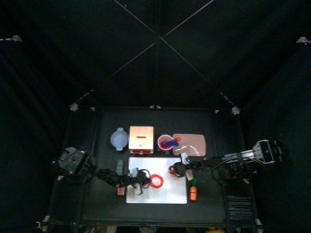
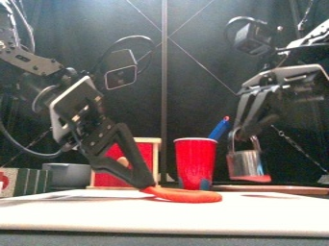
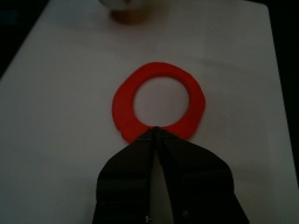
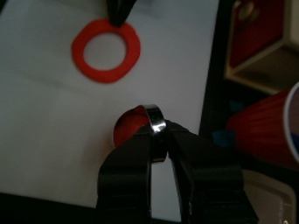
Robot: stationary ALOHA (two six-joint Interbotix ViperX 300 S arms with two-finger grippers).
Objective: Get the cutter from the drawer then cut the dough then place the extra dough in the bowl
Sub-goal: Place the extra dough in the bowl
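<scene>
A red dough ring (image 3: 160,101) lies flat on the white cutting board (image 3: 251,122). My left gripper (image 3: 158,133) is shut with its tips pinched on the ring's near rim; the front view shows the same jaw tip down on the ring (image 2: 180,195). My right gripper (image 4: 156,140) is shut on the round metal cutter (image 4: 153,122), which has a red dough disc (image 4: 129,129) stuck in it. In the front view the cutter (image 2: 247,161) hangs above the board's right side. The top view shows the ring (image 1: 142,178) between both grippers.
Behind the board stand the wooden box with its red drawer front (image 1: 142,139), the blue-grey bowl (image 1: 116,138) to its left and the red cup with toy knives (image 1: 170,142) to its right. The cup (image 2: 195,161) stands close behind the ring.
</scene>
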